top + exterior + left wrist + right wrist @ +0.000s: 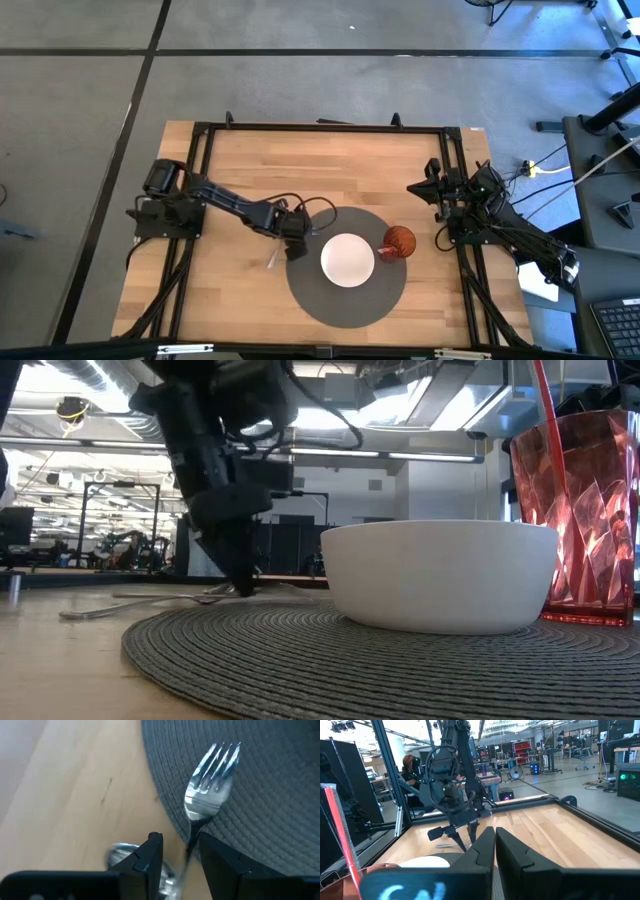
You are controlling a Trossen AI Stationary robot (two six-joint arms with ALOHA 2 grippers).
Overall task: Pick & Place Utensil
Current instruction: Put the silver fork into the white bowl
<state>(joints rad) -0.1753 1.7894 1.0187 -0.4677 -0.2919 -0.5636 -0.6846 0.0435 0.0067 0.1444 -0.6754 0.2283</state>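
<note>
A silver fork (210, 780) lies with its tines on the left edge of the round grey placemat (300, 290) and its handle out on the wood (272, 260). My left gripper (180, 857) is open and points down over the mat's left edge (296, 248), with one finger on each side of the fork's neck (192, 837). In the low view its fingertips (243, 588) reach down to the table. A second shiny utensil (120, 855) lies beside the fork. My right gripper (495, 845) is shut and waits near the table's right edge (412, 187). My left gripper stands astride the fork's neck (192, 837) from above, pointing down, fingers across the fork. The handle runs close along one finger (215, 855); I cannot tell whether it touches. The fork lies flat, tines on the placemat.
A white bowl (347, 259) sits in the middle of the placemat, right of the left gripper. A red faceted cup with a straw (398, 243) stands on the mat's right side. A black frame (320, 127) runs round the table. Bare wood lies toward the far edge.
</note>
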